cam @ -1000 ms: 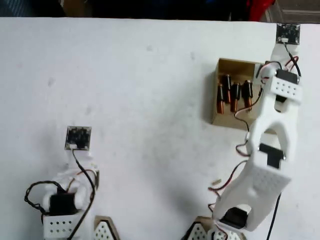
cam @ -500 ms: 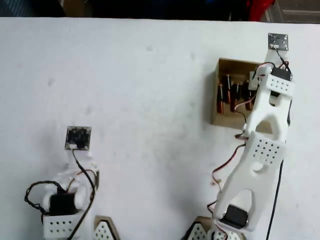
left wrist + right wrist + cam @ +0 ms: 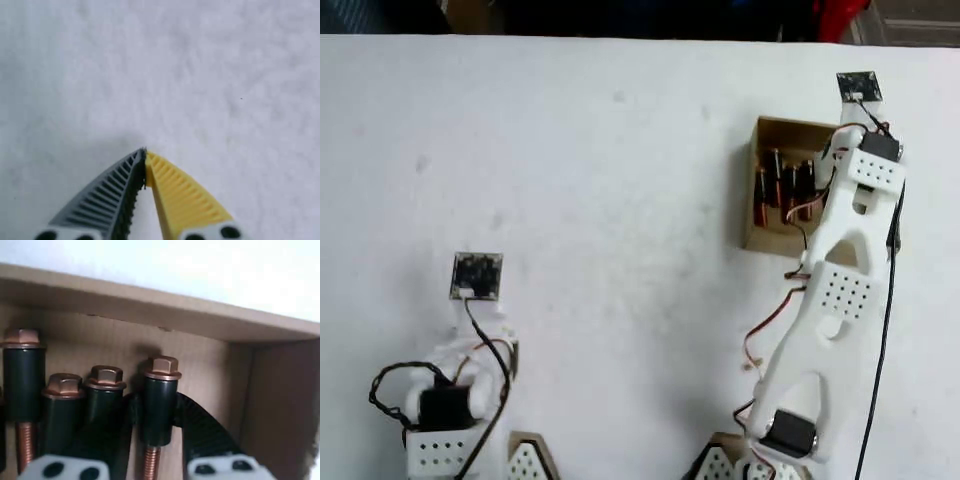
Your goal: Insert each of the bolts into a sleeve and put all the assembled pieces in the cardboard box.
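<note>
The right gripper (image 3: 158, 415) was down inside the cardboard box (image 3: 120, 302), its two dark jaws closed on either side of the black sleeve (image 3: 159, 407) of one assembled piece; the copper bolt (image 3: 162, 367) ran through that sleeve, hex head showing above it and threaded shank below. Three other assembled pieces (image 3: 104, 400) lay side by side just beside it on the box floor, heads toward the same wall. In the high view the box sat toward the right side of the table (image 3: 570, 180), with the right arm (image 3: 840, 290) reaching over its right side. The left gripper (image 3: 145, 156) hung over bare table, well apart from the box, its grey and yellow jaws pressed together on nothing.

The piece looked stiff and fairly heavy for its size, a metal bolt in a rigid sleeve; nothing about it seemed fragile, so a firm pinch should have done no harm. The sleeve's smooth round wall seemed likely to roll or slip between flat jaws; the bolt might also have slid out of the sleeve if tipped head-down. The mid-sleeve hold looked like the sound place, clear of head and thread; with the neighbours so close, spreading the jaws risked nudging the piece next to it.
</note>
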Robot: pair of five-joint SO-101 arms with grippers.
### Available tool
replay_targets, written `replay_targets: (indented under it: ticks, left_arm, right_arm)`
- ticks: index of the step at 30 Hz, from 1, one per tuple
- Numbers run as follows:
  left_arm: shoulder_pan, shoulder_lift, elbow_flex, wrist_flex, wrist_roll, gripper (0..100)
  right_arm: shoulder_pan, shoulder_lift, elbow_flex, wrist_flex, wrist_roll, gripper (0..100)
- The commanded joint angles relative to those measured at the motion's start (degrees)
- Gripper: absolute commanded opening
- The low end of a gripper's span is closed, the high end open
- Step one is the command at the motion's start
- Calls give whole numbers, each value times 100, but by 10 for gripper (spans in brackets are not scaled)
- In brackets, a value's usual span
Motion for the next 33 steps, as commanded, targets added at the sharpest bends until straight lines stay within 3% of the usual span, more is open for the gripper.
replay_targets:
  ticks: [1, 6, 17, 29, 33]
  left_arm:
    - [-57, -31, -9, -158, -62, 26]
    - [-57, -31, -9, -158, -62, 26]
    - [-57, -31, -9, -158, -62, 25]
    - [-57, -31, -9, -158, -70, 25]
    - [-66, -31, -9, -158, -70, 25]
  right_arm:
    - [-127, -92, -273, 92, 132, 36]
    - [-154, -119, -273, 435, 158, 113]
    - [-119, -119, -589, 514, 123, 100]
    - [-145, -110, -2778, 1780, 114, 99]
    - [-163, -303, -2857, 2211, 114, 98]
